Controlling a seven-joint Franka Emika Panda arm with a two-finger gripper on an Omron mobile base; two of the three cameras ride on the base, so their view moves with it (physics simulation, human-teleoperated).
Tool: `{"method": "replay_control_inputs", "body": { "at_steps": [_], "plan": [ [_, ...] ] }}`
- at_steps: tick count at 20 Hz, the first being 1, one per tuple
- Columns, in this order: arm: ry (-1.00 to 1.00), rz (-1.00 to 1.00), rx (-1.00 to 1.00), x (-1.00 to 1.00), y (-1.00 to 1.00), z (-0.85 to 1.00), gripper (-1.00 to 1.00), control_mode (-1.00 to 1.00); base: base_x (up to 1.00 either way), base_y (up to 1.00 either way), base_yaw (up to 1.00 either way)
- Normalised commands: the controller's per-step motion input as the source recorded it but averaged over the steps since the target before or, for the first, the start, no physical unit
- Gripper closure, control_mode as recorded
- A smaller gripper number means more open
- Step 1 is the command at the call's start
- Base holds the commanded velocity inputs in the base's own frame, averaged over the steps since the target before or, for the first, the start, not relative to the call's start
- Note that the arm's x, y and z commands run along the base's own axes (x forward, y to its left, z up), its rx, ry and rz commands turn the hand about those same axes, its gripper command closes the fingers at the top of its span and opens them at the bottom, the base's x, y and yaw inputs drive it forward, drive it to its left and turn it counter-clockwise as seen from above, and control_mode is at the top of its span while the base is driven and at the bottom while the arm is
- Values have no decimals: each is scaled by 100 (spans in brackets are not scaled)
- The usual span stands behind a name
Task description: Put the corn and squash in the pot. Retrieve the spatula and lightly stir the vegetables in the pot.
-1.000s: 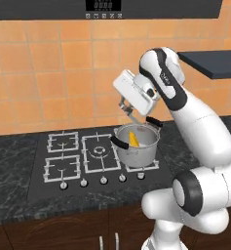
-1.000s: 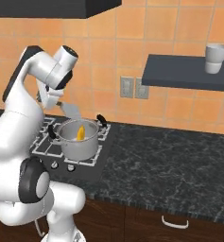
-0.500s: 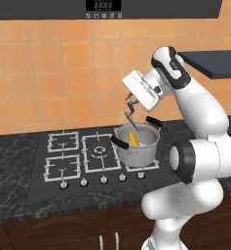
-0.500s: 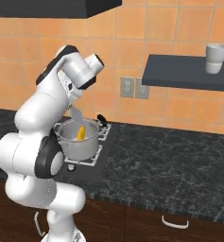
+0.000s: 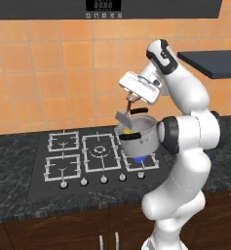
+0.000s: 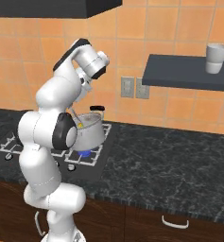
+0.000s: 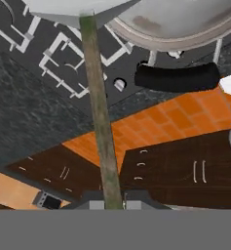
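Pincer (image 5: 130, 99) closed tight on the spatula (image 5: 124, 117), gripping the thin handle near its upper end; the hand view shows the handle (image 7: 100, 117) running straight out from between the fingertips to the flat blade.

Blade hangs at the far-left rim of the pot (image 5: 138, 135), just above or touching it; cannot tell which.

Pot sits back off the centre of the right front burner of the hob (image 5: 95, 156), blue flame showing in front of its base, toward the bench's (image 5: 19, 195) back half. Yellow vegetable (image 5: 128, 132) visible inside; corn and squash not separable at this size.

Handling judgement: spatula light and stiff, the long lever amplifies wrist motion, so small slow sweeps. Steel pot not heavy enough to stay put; a push on its wall could slide it.
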Motion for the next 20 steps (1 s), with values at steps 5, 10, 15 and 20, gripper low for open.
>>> {"method": "replay_control_inputs", "body": {
  "at_steps": [5,10,15,20],
  "plan": [
    [2,1,0,-35,-37,17,100,-100,0,0,0],
    [11,-22,0,0,-57,44,100,-100,0,0,0],
    [22,-23,4,8,-30,7,100,-100,0,0,0],
    [6,-2,4,58,0,0,100,-100,0,0,0]
  ]
}}
